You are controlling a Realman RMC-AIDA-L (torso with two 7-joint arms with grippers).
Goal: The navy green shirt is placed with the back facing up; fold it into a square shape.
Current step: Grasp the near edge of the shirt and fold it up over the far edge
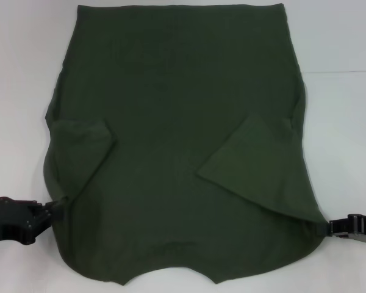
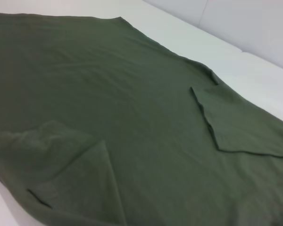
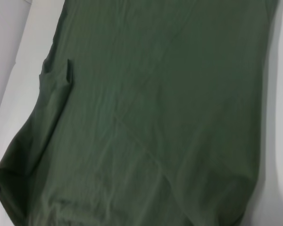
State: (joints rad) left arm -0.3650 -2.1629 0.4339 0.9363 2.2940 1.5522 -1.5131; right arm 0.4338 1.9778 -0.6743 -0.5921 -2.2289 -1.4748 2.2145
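The navy green shirt (image 1: 183,116) lies flat on the white table (image 1: 341,36), plain side up, collar end near me. Both sleeves are folded inward: the left sleeve (image 1: 79,149) and the right sleeve (image 1: 256,165) lie on the body. My left gripper (image 1: 60,206) is at the shirt's left edge below the sleeve, shut on the fabric. My right gripper (image 1: 328,226) is at the right edge, where the cloth is drawn to a point between its fingers. The shirt fills the left wrist view (image 2: 132,117) and the right wrist view (image 3: 155,117); no fingers show there.
Bare white table surface lies on both sides of the shirt (image 1: 18,73). A seam in the table runs along the right side (image 1: 348,71). The shirt's hem reaches the far edge of the head view.
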